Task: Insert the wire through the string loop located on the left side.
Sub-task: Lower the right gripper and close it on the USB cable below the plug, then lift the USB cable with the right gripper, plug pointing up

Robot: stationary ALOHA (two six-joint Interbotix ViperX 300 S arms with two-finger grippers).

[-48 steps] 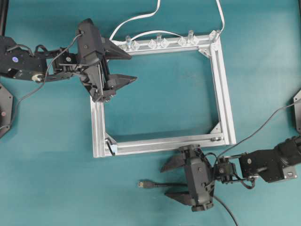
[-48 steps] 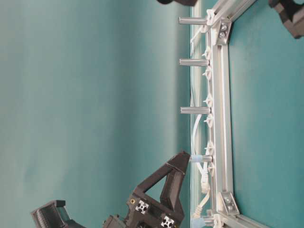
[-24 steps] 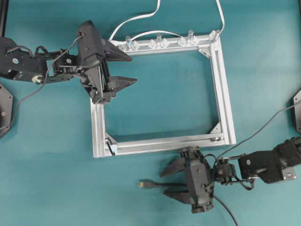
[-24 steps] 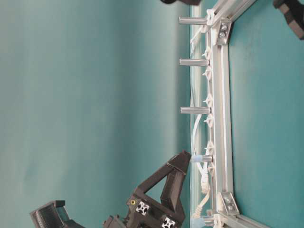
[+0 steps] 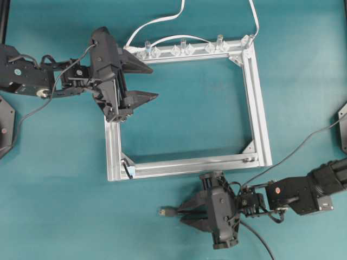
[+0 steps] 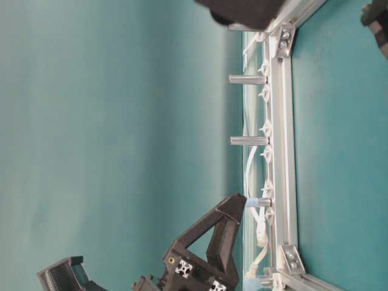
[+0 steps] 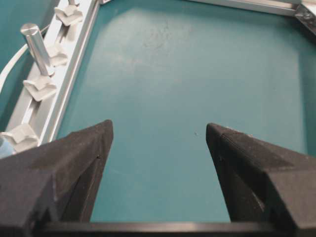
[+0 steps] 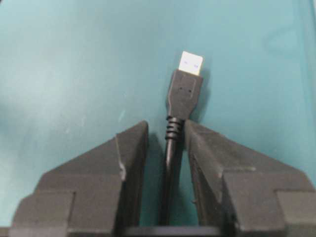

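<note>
The wire (image 5: 165,212) lies flat on the teal table below the silver frame (image 5: 261,108), its silvery plug tip pointing left. My right gripper (image 5: 181,213) straddles the wire just behind the plug (image 8: 185,91). Its jaws stand narrow around the cable, the right finger (image 8: 207,148) nearly touching and a gap left at the other; the gripper (image 8: 165,126) is still open. The string loop (image 5: 128,170) is a small dark loop at the frame's lower left corner. My left gripper (image 5: 153,79) hovers wide open over the frame's upper left corner, nothing between its fingers (image 7: 89,148).
A white flat cable (image 5: 157,20) runs behind the frame's top bar, which carries clear clips (image 5: 179,51) and short metal posts (image 6: 248,79). My right arm's own cable (image 5: 303,143) trails off to the right edge.
My right gripper has come down onto the wire and narrowed its jaws from wide open to close around it. The left gripper has barely moved.
</note>
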